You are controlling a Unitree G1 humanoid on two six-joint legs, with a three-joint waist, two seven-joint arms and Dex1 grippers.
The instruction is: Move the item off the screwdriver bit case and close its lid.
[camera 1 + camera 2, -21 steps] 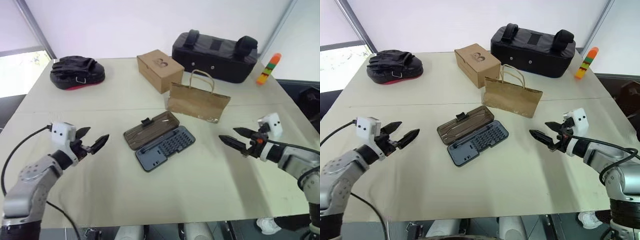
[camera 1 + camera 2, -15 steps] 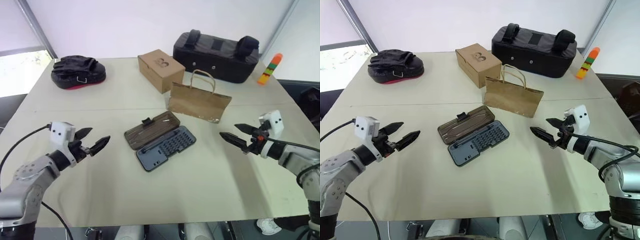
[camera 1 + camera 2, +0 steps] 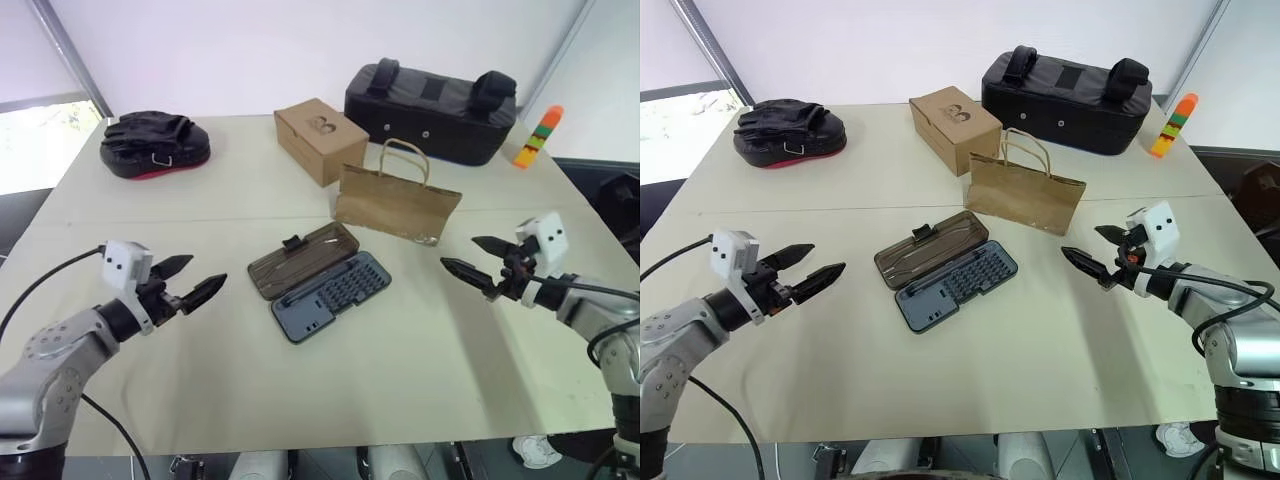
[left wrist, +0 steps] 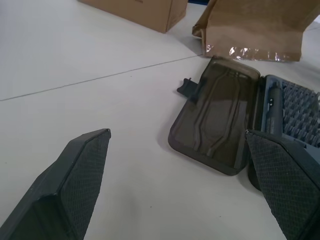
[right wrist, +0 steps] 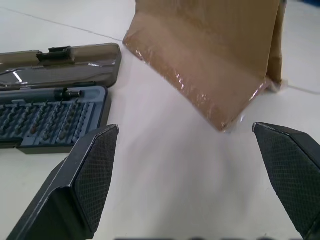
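Paper bag [image 3: 398, 207] first: it stands upright on the counter [image 3: 420, 350] just beyond the far end of the screwdriver bit case [image 3: 330, 293], and from the head cameras I judge it already clear of the case, but the step I have in hand is moving the bag, with the right gripper. The case lies open at a slant in the middle of the counter, bit rows showing in the dark tray, with the smoky lid [image 3: 303, 260] folded flat on the counter on the side toward my left arm, its black latch tab [image 3: 292, 242] on the outer long edge.

Both of my grippers hang above the counter with fingers spread wide and nothing in them: the left gripper [image 3: 192, 285] off to the left of the lid, the right gripper [image 3: 474, 257] to the right of the case and near the bag's lower corner. Neither touches anything.

To close the lid well after that, I would work from the left. The left wrist view looks straight across the lid toward the tray, so I'd slip one finger under the latch-tab edge, where the tab gives a small lip, and swing the lid over its hinge toward the tray. The case looks light and could skate across the smooth counter, so I'd bring the right gripper to the tray's far long edge as a stop. That path runs close by the bag, and a nudge could tip it back toward the case, so I'd approach low. Finish with a press near the tab to seat the latch.
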